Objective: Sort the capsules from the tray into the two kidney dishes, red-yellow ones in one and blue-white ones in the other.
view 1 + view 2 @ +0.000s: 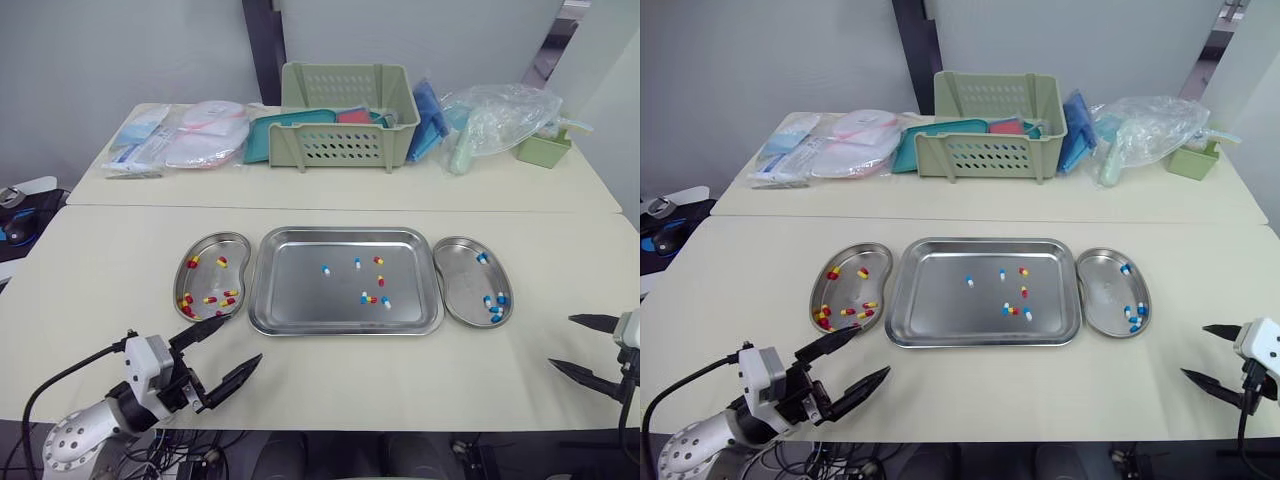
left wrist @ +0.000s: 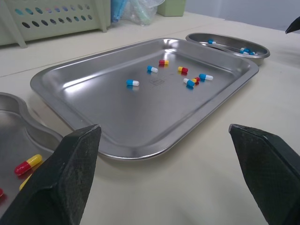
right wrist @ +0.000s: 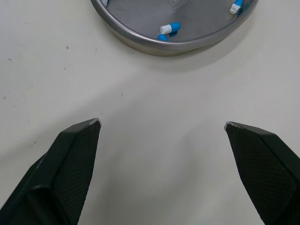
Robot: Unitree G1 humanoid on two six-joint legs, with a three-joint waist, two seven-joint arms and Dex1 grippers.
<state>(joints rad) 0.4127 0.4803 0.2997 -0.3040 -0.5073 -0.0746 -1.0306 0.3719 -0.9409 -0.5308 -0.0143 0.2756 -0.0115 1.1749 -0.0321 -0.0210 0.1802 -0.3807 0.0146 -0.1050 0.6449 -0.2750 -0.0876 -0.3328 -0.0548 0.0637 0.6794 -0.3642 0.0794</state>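
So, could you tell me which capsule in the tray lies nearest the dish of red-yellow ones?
The lone blue-white capsule in the left half of the tray; the others lie further right, away from that kidney dish.

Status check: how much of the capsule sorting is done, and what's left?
Partly done: red-yellow capsules lie in the left steel kidney dish, blue-white capsules in the right steel kidney dish. Nothing is in hand: the left gripper and right gripper hover with jaws open and empty. Left: several mixed capsules on the rectangular steel tray.

Table [image 1: 100,300]: tray [image 1: 300,300], left dish [image 1: 208,279], right dish [image 1: 460,285]
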